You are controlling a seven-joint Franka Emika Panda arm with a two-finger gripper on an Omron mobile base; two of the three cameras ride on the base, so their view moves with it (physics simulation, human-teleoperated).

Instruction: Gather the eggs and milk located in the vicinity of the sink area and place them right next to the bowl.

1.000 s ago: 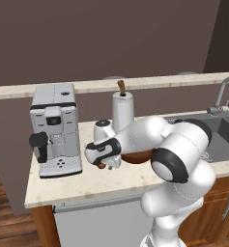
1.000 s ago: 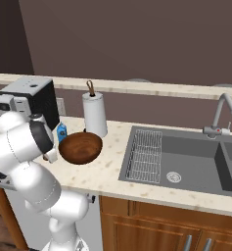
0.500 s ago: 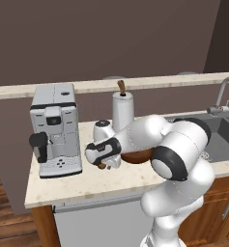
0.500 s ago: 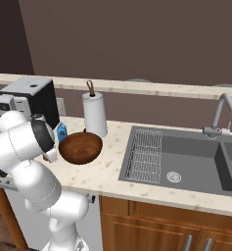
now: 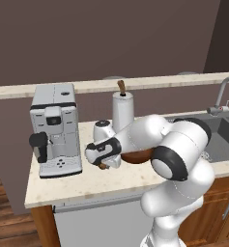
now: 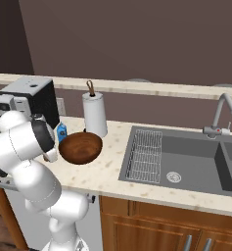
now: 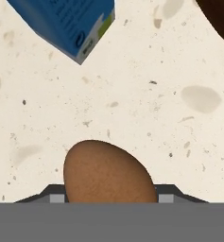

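Observation:
A dark brown egg (image 7: 108, 172) lies on the speckled counter, and the two fingertips of my gripper (image 7: 109, 197) press against its sides. In the left base view the gripper (image 5: 102, 164) hangs low over the counter, just left of the wooden bowl (image 5: 135, 157), with a bit of the egg (image 5: 102, 167) showing under it. The blue milk carton (image 7: 66, 23) stands a short way beyond the egg. From the right, the milk (image 6: 61, 132) stands beside the bowl (image 6: 81, 147) on its left. The sink (image 6: 186, 159) lies far to the right.
A white paper-towel roll (image 6: 94, 115) stands behind the bowl. A coffee machine (image 5: 55, 128) fills the counter's left end. A wire rack (image 6: 146, 154) lies in the sink's left basin, with the faucet (image 6: 220, 115) behind it. The counter's front edge runs well in front of the gripper.
The jaws have closed in from wide apart onto the brown egg. The arm and the other things have stayed where they were.

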